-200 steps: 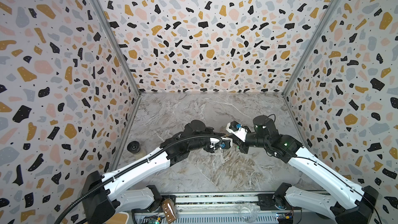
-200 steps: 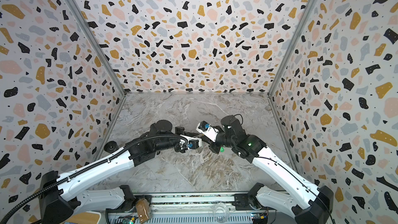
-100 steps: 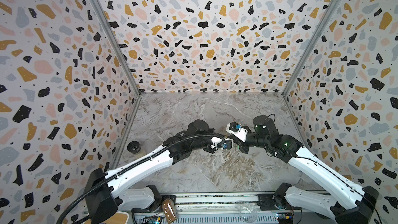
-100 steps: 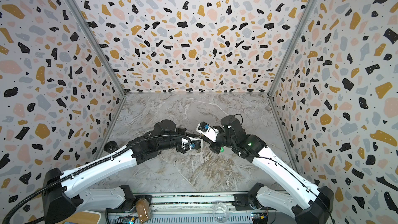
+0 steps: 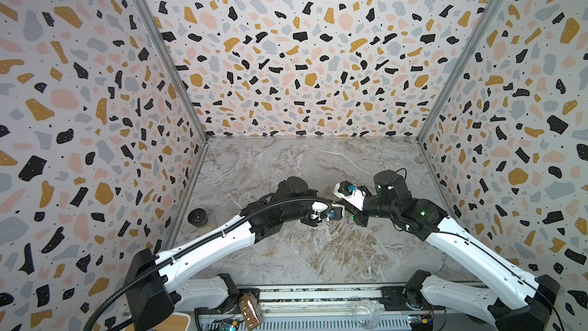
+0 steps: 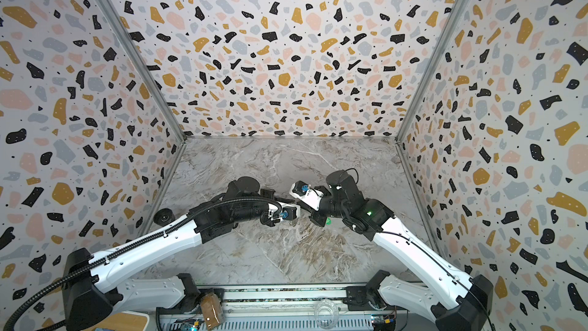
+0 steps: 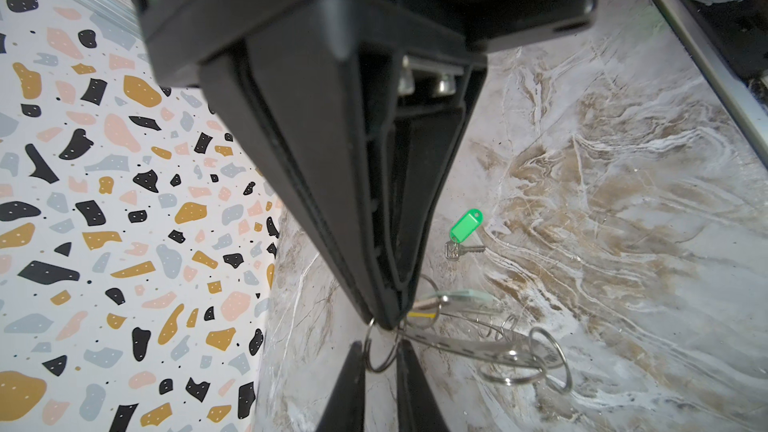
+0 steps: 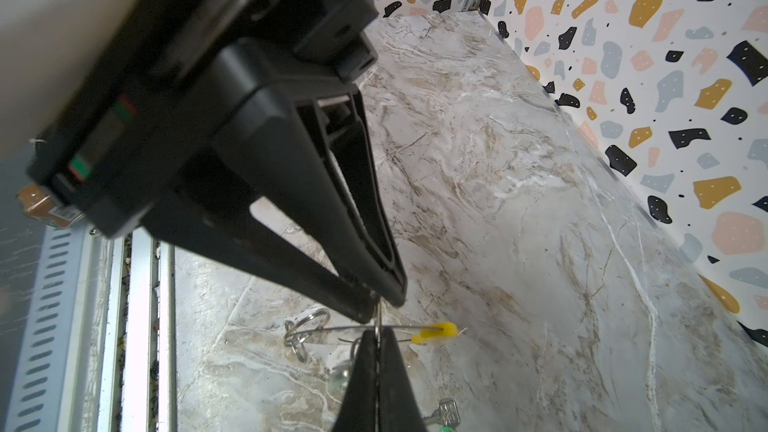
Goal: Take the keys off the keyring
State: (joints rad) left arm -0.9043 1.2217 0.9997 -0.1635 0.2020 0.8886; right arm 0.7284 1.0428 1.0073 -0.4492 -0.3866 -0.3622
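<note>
We had the green-tagged key [image 7: 465, 228] lying loose on the table [image 7: 623, 201], off the keyring [image 7: 457, 342]; the pale-tagged key [image 7: 469, 295] hung on that hoop between the left gripper [image 7: 387, 322] and the right gripper [image 8: 382, 305], only the right pinched shut on its wire, so, we judged, one key remained

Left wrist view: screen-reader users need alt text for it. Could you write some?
The left gripper, black fingers slightly open, closes around the wire keyring over a marble table, tip to tip with the right gripper. A pale-tagged key sits beside the ring's yellow sleeve; a green-tagged key lies apart on the table.
</note>
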